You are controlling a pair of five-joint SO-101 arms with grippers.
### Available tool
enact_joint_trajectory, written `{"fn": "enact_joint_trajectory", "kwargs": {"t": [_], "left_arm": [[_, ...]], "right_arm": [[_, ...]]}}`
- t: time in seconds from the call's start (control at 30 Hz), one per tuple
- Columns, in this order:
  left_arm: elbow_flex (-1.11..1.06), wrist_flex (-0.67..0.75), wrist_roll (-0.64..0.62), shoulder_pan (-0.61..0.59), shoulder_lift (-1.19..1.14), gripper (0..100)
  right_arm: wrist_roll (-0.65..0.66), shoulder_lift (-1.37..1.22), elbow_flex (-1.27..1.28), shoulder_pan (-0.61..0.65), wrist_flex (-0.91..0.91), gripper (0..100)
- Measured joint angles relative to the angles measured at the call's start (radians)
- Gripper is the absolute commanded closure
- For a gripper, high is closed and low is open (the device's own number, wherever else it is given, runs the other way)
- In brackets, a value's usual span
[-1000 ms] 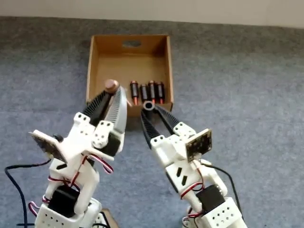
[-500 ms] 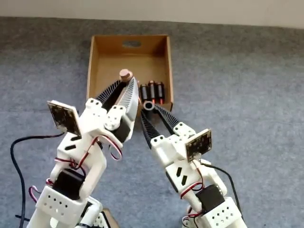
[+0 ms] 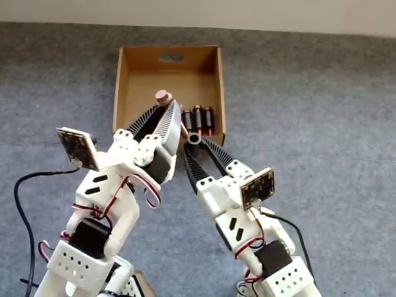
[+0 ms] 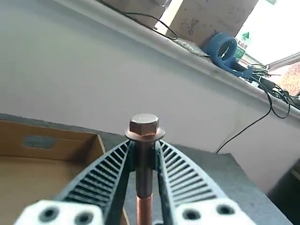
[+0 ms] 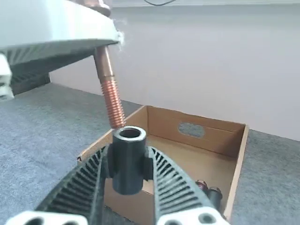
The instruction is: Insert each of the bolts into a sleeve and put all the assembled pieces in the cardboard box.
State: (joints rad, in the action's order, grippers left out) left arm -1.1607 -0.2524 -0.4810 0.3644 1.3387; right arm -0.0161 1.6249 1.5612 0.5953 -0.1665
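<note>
My left gripper (image 4: 144, 152) is shut on a copper bolt (image 4: 144, 164), hex head up, held above the cardboard box (image 3: 125, 74). My right gripper (image 5: 126, 161) is shut on a dark grey sleeve (image 5: 127, 157) with its bore facing up. The bolt's threaded tip (image 5: 114, 110) hangs just above and beside the sleeve's mouth. In the high view the bolt head (image 3: 163, 97) sits left of the sleeve (image 3: 193, 138), which is over the box's near wall. Four assembled pieces (image 3: 198, 119) lie in the box's near right corner.
The box's far wall has an oval handle hole (image 3: 171, 57). Grey carpet (image 3: 309, 111) stretches all around the box. A black cable (image 3: 21, 204) loops at the left arm's base.
The left arm swung right and forward with the bolt, bringing it from the box's left wall to beside the sleeve. In the last half second it barely moved. The right arm stayed still.
</note>
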Motion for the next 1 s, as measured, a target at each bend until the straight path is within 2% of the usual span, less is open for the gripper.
{"fn": "enact_joint_trajectory", "kwargs": {"t": [0.3, 0.6, 0.83, 1.0], "left_arm": [[0.038, 0.006, -0.002, 0.000, -0.021, 99], [0.204, 0.006, -0.003, 0.000, -0.302, 99], [0.209, 0.006, -0.003, 0.000, -0.330, 99], [0.210, -0.077, -0.009, 0.028, -0.330, 99]], "right_arm": [[0.000, 0.000, 0.000, 0.000, 0.000, 99.3], [0.000, 0.000, 0.000, 0.000, 0.000, 99.3], [0.000, 0.000, 0.000, 0.000, 0.000, 99.3], [0.000, 0.000, 0.000, 0.000, 0.000, 99.3]]}}
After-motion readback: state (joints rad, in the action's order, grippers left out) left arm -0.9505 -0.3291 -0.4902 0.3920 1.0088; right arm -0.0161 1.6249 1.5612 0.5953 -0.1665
